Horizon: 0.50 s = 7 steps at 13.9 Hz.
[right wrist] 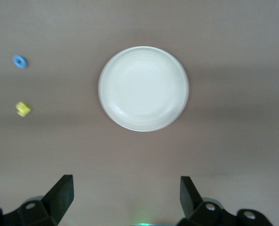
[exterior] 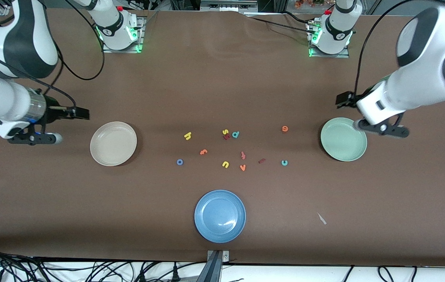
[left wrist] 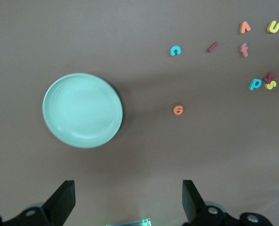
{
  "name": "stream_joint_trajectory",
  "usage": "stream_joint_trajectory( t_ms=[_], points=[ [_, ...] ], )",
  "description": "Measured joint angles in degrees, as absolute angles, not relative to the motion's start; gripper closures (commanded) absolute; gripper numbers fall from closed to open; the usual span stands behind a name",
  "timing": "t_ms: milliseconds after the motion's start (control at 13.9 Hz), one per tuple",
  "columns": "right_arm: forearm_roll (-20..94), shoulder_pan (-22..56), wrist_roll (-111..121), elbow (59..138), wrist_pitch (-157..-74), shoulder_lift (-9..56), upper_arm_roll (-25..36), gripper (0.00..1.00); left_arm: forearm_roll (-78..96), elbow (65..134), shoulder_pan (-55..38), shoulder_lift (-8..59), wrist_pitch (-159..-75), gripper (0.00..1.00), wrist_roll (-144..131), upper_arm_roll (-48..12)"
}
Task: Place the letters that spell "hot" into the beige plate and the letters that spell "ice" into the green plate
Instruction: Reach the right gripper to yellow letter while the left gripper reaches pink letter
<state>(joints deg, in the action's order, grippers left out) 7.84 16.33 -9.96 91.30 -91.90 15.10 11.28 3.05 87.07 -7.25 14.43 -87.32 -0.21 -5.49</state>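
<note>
The beige plate (exterior: 113, 143) (right wrist: 143, 88) and the green plate (exterior: 343, 139) (left wrist: 82, 109) lie empty at opposite ends of the table. Between them are scattered the yellow h (exterior: 187, 135) (right wrist: 23, 108), blue o (exterior: 180, 161) (right wrist: 19, 61), orange t (exterior: 203, 151), dark red i (exterior: 262, 160) (left wrist: 212, 46), teal c (exterior: 284, 162) (left wrist: 175, 50) and orange e (exterior: 284, 128) (left wrist: 178, 109). My right gripper (exterior: 34, 138) (right wrist: 125, 188) hangs open and empty over bare table beside the beige plate. My left gripper (exterior: 381, 129) (left wrist: 128, 193) hangs open and empty by the green plate's rim.
A blue plate (exterior: 220, 216) lies empty, nearer to the front camera than the letters. Among the letters are also a yellow s (exterior: 225, 132), teal d (exterior: 235, 134), yellow u (exterior: 225, 164), orange v (exterior: 242, 167) and salmon f (exterior: 243, 155).
</note>
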Motion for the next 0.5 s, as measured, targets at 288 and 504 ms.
stream_joint_trajectory(
  t_ms=[288,504],
  points=[
    [9.7,23.5,-29.1,95.3,-100.1,17.2,10.9,0.0,3.1,85.7,-10.4,21.4,-97.8,0.0,5.4,-5.6],
    [9.9,29.9,-41.6,101.3,-109.5,18.1,10.7,0.0,3.1,85.7,-13.3,28.5,-107.8,0.0,9.6,-5.6]
  ],
)
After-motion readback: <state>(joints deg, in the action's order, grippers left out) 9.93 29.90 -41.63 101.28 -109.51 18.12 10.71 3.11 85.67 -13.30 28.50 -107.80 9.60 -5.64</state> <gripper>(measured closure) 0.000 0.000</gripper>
